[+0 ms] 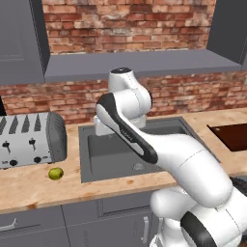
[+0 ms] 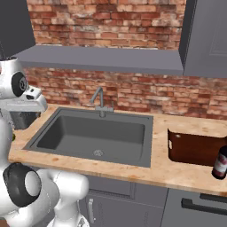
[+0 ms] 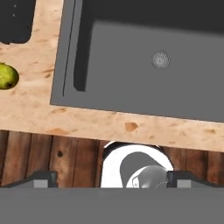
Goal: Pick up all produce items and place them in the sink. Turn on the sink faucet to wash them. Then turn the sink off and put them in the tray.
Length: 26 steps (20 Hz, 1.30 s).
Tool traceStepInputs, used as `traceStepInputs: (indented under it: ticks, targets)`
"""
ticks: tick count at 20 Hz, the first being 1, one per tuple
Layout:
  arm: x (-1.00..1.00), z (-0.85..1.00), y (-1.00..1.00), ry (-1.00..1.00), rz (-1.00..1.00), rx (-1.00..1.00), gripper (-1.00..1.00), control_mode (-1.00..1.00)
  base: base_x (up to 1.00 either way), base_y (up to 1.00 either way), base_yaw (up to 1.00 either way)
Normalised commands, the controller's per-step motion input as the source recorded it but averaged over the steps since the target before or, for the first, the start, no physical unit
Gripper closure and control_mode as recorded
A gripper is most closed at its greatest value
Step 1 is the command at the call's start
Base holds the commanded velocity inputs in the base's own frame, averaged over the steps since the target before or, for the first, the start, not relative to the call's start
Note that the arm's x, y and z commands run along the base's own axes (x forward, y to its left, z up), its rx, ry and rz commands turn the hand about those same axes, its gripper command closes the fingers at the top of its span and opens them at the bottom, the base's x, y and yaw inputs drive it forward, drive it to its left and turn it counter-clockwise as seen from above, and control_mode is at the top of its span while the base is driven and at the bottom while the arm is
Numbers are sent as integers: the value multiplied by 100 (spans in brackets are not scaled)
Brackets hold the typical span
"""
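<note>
A small yellow-green lime-like fruit (image 1: 56,173) lies on the wooden counter, left of the sink (image 1: 111,157) and in front of the toaster. In the hand view the fruit (image 3: 6,75) sits at the left edge and the dark sink (image 3: 153,83) with its round drain (image 3: 160,59) spreads across the top. My gripper (image 3: 111,179) hangs high above the counter's front edge, open, with nothing between its fingertips (image 3: 41,178). The grey faucet (image 2: 99,101) stands behind the sink (image 2: 88,133). The reddish-brown tray (image 1: 234,136) lies on the counter to the sink's right and shows again as the tray (image 2: 195,148).
A silver toaster (image 1: 29,140) stands at the left end of the counter, close behind the fruit. A dark bottle (image 2: 220,163) stands by the tray's near right corner. A brick wall and a grey shelf run behind the counter. Wooden floor lies below the counter's front edge.
</note>
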Motion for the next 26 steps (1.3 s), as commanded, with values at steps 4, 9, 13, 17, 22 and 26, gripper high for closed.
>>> traceStepInputs:
  ticks: [4, 9, 13, 17, 22, 26]
  targets:
    - [0, -26, 100, 22, 0, -5, -100, -100, 0, 0, 0]
    - [-12, -28, 98, 13, 0, -2, -100, -100, 0, 0, 0]
    - [0, -32, 88, 2, 0, -1, -100, -100, 0, 0, 0]
    - [0, -32, 70, 0, 0, 0, -100, -100, 0, 0, 0]
    - [12, -32, 45, -1, 0, 0, -100, -100, 0, 0, 0]
    - [21, -27, 23, -6, 0, 0, -100, -100, 0, 0, 0]
